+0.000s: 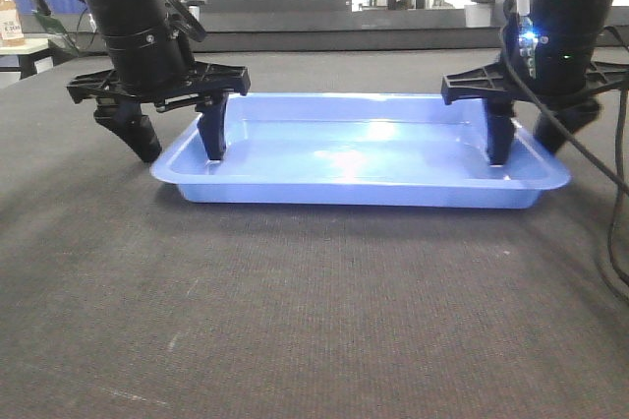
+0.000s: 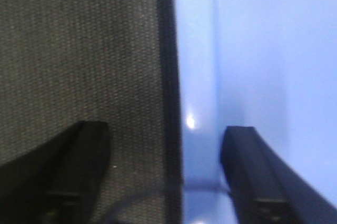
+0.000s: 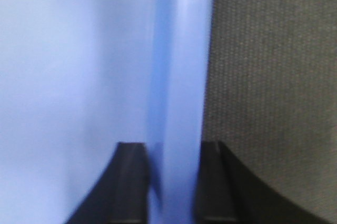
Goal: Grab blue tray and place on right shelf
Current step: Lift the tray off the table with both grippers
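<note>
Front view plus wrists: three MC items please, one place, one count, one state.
1. The blue tray lies: A on a steel shelf; B on the dark mat; C in mid-air.
2. End effectors at the tray: A none; B one; C two.
3. The left end effector is: A open, straddling the rim; B shut above the tray; C shut on a bin.
Key: B, it rests flat on the mat; C, the right end effector is at the other end; A, its wrist view shows a gap beside the rim.
</note>
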